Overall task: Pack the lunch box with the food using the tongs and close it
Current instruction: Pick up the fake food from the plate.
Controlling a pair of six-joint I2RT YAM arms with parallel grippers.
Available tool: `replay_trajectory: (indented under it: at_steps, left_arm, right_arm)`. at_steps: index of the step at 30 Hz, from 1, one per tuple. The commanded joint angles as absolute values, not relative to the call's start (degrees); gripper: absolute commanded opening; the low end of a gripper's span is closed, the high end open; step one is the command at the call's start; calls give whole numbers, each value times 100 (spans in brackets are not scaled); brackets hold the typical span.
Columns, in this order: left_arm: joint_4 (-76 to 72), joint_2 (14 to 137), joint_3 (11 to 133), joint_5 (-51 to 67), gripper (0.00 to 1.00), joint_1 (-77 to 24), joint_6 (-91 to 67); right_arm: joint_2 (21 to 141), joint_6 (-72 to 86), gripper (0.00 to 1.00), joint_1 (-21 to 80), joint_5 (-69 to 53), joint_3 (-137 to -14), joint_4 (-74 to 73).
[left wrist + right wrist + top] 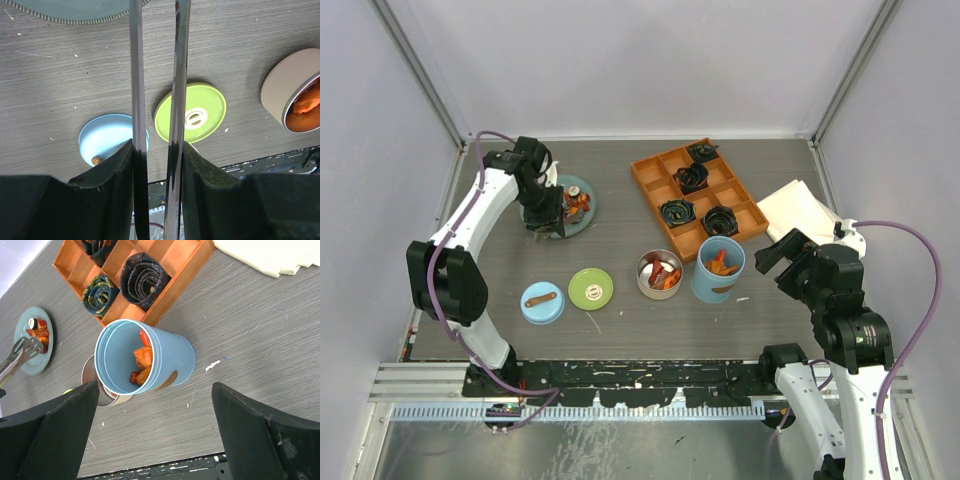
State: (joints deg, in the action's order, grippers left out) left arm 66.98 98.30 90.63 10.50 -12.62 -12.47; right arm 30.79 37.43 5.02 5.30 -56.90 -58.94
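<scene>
My left end effector point(157, 150) pinches the tongs point(137, 75), half closed, tips over the far-left plate point(588, 219) to take food point(580, 203). My right end effector point(154, 390) hangs fully open, empty, near the box point(172, 357).

An orange compartment tray point(657, 172) on the bench point(620, 240) held four black coils point(677, 212). White folded sheet point(800, 208) lay beside it; teal plate point(586, 220) well apart.

A lab test cell: blank white walls point(640, 60) enclosing a grey table point(620, 240).
</scene>
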Motion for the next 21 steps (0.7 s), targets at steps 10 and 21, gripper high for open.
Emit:
replay_trajectory:
  at_steps: [10,21]
  left_arm:
    - [6583,10003,9177,1143,32,-1237,-1182]
    - [6847,9537,9386,884,14,-1239,-1330]
  right_arm:
    - [3100,3737,100,483,604,-5778,-5712]
    - [3098,3744,100,481,571,-5795,-5706]
